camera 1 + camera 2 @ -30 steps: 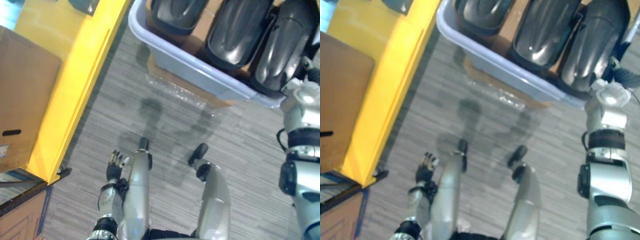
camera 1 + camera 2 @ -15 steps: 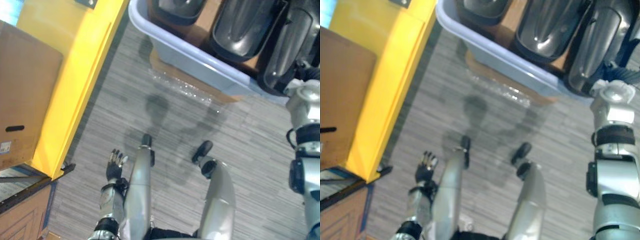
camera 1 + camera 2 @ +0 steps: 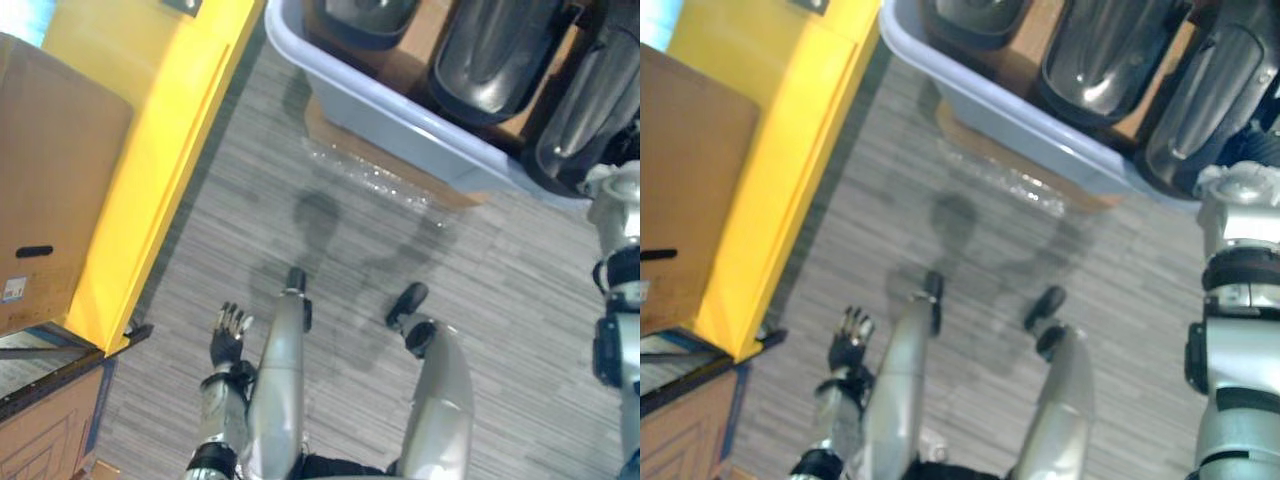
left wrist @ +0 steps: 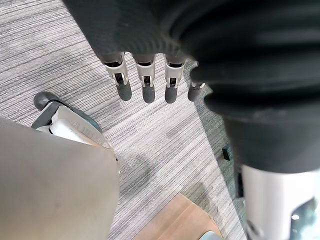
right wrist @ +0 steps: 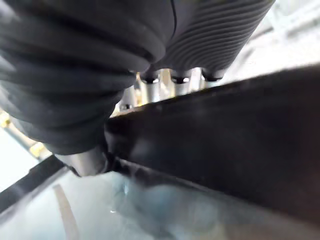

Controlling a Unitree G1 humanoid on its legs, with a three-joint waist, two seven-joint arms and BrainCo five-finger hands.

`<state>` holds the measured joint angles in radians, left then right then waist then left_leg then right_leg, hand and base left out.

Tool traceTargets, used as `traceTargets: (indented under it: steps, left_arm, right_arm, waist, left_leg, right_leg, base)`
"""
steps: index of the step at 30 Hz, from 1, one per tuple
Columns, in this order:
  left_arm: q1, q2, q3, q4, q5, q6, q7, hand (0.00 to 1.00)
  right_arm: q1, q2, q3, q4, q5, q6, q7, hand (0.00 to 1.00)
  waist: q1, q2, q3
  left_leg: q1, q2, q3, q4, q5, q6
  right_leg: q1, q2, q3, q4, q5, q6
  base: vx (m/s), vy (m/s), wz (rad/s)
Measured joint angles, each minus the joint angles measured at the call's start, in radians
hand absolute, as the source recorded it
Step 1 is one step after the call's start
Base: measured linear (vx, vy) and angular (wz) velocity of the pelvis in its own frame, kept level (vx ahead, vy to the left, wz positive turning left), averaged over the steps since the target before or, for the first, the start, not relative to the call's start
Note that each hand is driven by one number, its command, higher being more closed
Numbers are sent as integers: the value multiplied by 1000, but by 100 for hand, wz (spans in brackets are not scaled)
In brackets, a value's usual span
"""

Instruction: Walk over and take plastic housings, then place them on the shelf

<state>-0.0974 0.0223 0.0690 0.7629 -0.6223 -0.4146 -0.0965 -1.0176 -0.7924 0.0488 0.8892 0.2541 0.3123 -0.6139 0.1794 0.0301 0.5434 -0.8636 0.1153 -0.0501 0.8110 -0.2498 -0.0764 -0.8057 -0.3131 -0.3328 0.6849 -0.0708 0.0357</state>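
The yellow rack (image 3: 160,150) stands left of the pale tub (image 3: 400,115); placing anything there is, I judge, all to come. The black plastic housings (image 3: 495,55) lie in the tub. My right hand (image 5: 161,86) is at the rightmost housing (image 3: 590,110) in the tub, its fingers closing behind the edge. My left hand (image 3: 228,335) hangs empty and slack-fingered, well short of the tub.

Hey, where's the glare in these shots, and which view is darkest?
Left eye view: bright streaks of glare on the glossy housings in the bin, and glints on the clear film on the carpet. Right wrist view: darkest, a black housing close against the right hand. Left wrist view: even light on the carpet, no glare.
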Motion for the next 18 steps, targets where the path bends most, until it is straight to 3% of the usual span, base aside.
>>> traceTargets:
  steps: [9, 16, 18]
  left_arm:
    - [46, 1, -12, -19, -15, -17, -2, 0]
    - [100, 1, -23, -97, -118, -13, -21, 0]
    - [116, 5, -32, -177, -119, -6, 2, 0]
  right_arm:
    - [76, 1, -13, -3, -44, -6, -46, 100]
    - [169, 4, -80, -143, -123, -86, -101, 100]
    - [229, 24, -157, -227, -158, -124, -133, 100]
  waist:
    - [-6, 0, -1]
    - [-28, -12, -8]
    - [-30, -18, -12]
  left_leg:
    - [75, 7, 6, -31, 1, 1]
    - [235, 14, 20, -124, 12, -6]
    - [316, 13, 30, -193, 31, -8]
  right_leg:
    - [85, 14, -10, -53, 11, 10]
    - [236, 33, -26, -141, 22, 15]
    - [313, 41, -38, -199, 39, 20]
  base:
    - [-1, 2, 0]
    - [32, -9, 0]
    - [64, -21, 0]
